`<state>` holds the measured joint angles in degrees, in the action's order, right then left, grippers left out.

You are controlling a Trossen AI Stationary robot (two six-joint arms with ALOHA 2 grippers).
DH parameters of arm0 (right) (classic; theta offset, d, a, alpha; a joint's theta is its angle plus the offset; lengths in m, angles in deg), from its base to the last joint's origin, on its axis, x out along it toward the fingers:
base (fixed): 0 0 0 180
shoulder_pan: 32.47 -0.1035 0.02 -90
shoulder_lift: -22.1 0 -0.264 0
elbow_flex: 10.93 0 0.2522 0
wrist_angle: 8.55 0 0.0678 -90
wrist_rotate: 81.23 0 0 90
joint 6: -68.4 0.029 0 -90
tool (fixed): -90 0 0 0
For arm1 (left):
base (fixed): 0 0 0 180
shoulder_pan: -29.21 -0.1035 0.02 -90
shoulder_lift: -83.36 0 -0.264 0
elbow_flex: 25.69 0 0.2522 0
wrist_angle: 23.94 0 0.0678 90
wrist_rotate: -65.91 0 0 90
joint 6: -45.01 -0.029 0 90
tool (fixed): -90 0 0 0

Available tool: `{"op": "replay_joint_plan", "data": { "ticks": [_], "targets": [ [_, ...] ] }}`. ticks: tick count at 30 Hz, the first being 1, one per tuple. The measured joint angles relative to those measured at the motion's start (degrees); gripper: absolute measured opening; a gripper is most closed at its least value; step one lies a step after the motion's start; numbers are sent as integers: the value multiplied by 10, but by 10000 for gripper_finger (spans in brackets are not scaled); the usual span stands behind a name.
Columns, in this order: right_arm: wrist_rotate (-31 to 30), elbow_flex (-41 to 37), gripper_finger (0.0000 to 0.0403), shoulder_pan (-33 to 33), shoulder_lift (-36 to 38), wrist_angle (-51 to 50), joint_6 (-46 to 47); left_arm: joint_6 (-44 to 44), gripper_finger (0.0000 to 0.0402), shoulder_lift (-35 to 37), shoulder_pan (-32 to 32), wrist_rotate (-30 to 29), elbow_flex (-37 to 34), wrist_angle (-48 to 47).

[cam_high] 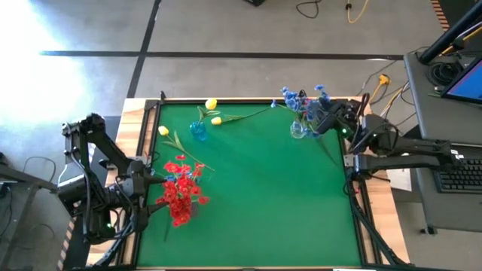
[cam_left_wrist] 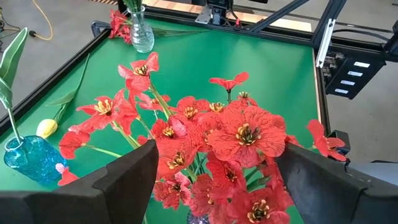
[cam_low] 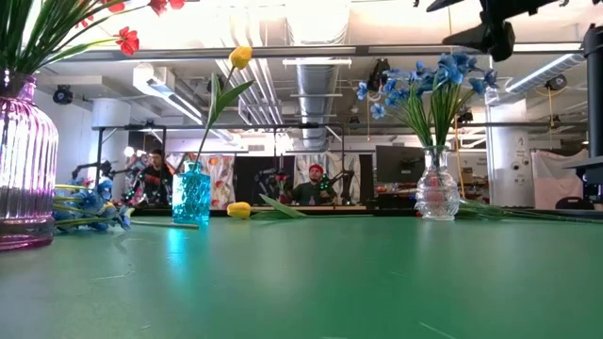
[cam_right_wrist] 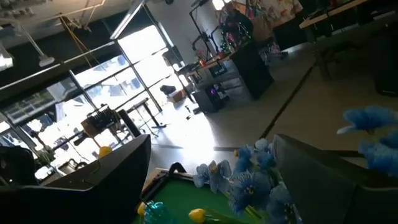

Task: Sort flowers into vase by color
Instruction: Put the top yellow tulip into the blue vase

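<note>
Red flowers (cam_high: 181, 192) stand bunched in a ribbed pink vase (cam_low: 19, 169) at the table's left. My left gripper (cam_high: 153, 183) is open beside them; in its wrist view the red blossoms (cam_left_wrist: 239, 134) show between and beyond its fingers. Blue flowers (cam_high: 305, 102) stand in a clear vase (cam_low: 437, 188) at the far right. My right gripper (cam_high: 325, 119) hangs open above them (cam_right_wrist: 211, 140), tipped slightly up, with nothing between its fingers. A small blue vase (cam_high: 198, 130) holds one yellow flower (cam_low: 241, 56). Two more yellow flowers (cam_high: 216, 120) (cam_high: 163, 130) lie flat on the table.
A raised black frame (cam_high: 143, 150) borders the green table. Some blue blossoms (cam_low: 89, 202) lie low behind the pink vase. The middle and near right of the green mat (cam_high: 279, 203) are bare. People and equipment show in the room behind the table.
</note>
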<state>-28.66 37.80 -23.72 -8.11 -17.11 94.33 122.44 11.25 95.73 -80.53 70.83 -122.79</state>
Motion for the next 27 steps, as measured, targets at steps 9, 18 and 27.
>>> {"op": "replay_joint_plan", "data": {
  "ticks": [9, 18, 27],
  "targets": [
    [21, 30, 327, 0, 0, -21, -5, 54, 310, 0, 0, 15, 0, 0],
    [95, 41, 327, 0, -9, -20, -1, 181, 310, 0, 0, 173, 0, -14],
    [128, 41, 327, 0, -40, -15, 18, 239, 310, 3, 0, 184, 0, -49]
  ]
}}
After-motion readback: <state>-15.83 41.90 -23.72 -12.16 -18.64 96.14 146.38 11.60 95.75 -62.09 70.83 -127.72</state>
